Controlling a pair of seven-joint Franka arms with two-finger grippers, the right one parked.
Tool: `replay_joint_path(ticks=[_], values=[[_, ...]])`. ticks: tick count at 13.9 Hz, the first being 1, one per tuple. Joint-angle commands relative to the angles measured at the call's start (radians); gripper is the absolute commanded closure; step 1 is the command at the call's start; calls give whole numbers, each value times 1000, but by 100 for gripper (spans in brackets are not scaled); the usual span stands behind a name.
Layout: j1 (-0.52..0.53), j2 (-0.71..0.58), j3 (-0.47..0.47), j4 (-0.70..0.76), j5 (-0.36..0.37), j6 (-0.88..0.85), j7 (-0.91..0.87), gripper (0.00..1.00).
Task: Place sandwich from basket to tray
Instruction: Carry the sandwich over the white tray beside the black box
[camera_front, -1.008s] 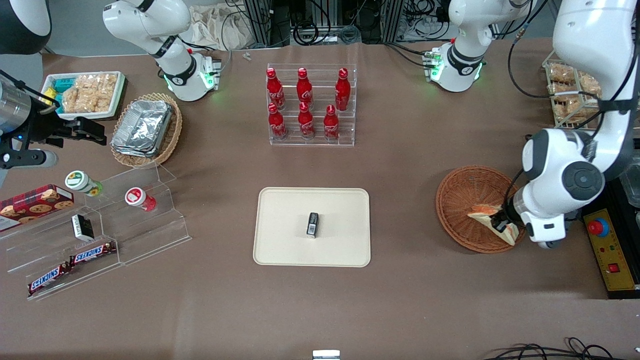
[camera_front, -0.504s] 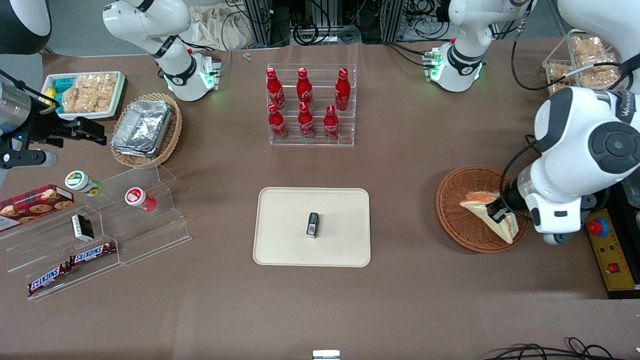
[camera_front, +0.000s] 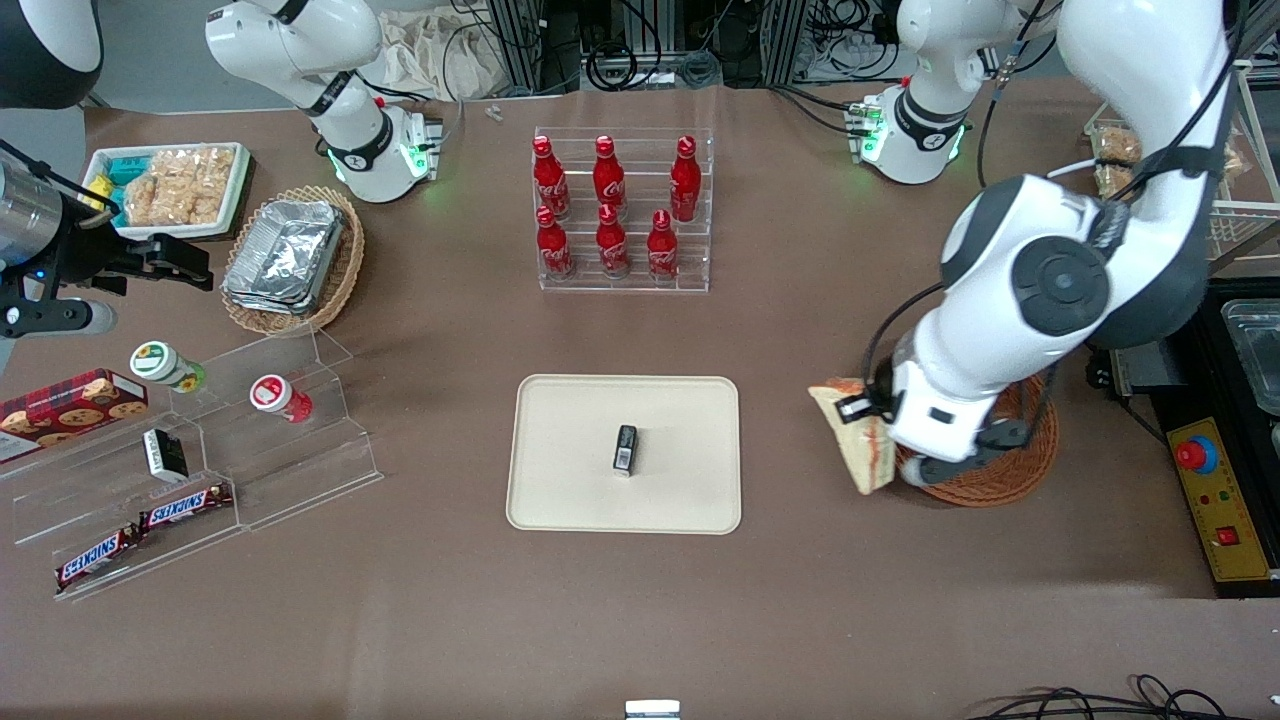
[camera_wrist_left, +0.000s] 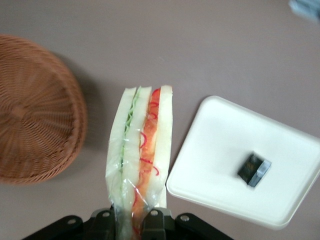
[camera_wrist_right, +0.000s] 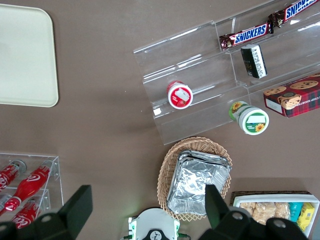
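Pale triangular sandwich wedge (camera_wrist_left: 140, 150) in clear film, pinched at one end by gripper (camera_wrist_left: 131, 220), aloft between wicker basket (camera_wrist_left: 35, 110) and cream tray (camera_wrist_left: 220, 150). Likely light, soft, crushable; film slippery.

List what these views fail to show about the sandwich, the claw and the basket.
- Basket: front view, mostly covered by the working arm; the wrist view cuts it at the edge.
- Claw: wrist view, cut off at the edge where it clamps the sandwich.
- Small dark item on the tray: too small to identify.
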Motion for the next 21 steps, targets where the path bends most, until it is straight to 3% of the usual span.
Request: replay_joint_path(ticks=[1, 3, 6, 11, 16, 19, 21], values=[[-58, 103, -23, 61, 34, 13, 92, 100], [-125, 169, -19, 61, 68, 73, 91, 100], [-221, 226, -13, 50, 187, 105, 13, 100], [-244, 306, -13, 46, 244, 112, -75, 100], [-264, 393, -11, 49, 399, 231, -182, 100], [-265, 421, -11, 52, 407, 236, -184, 100], [-265, 437, -11, 52, 453, 256, -186, 100]])
